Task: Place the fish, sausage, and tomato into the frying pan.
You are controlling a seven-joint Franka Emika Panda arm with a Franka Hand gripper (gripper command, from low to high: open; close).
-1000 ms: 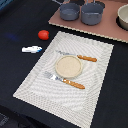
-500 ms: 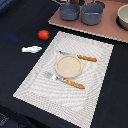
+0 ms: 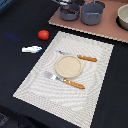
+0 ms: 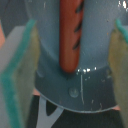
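Note:
The sausage (image 4: 70,35) lies in the grey frying pan (image 4: 92,92), which stands at the back on the brown board (image 3: 70,12). My gripper (image 4: 74,30) hangs right over the pan, its teal-edged fingers (image 4: 20,75) wide apart on either side of the sausage and not touching it. In the exterior view only its tip (image 3: 65,2) shows at the top edge. The red tomato (image 3: 43,34) and the white-and-blue fish (image 3: 31,49) lie on the dark table, at the exterior view's left of the placemat.
A taller grey pot (image 3: 92,14) stands beside the pan, and a beige bowl (image 3: 123,17) at the exterior view's right. A striped placemat (image 3: 35,82) holds a tan plate (image 3: 67,66) and two orange-handled utensils (image 3: 75,84).

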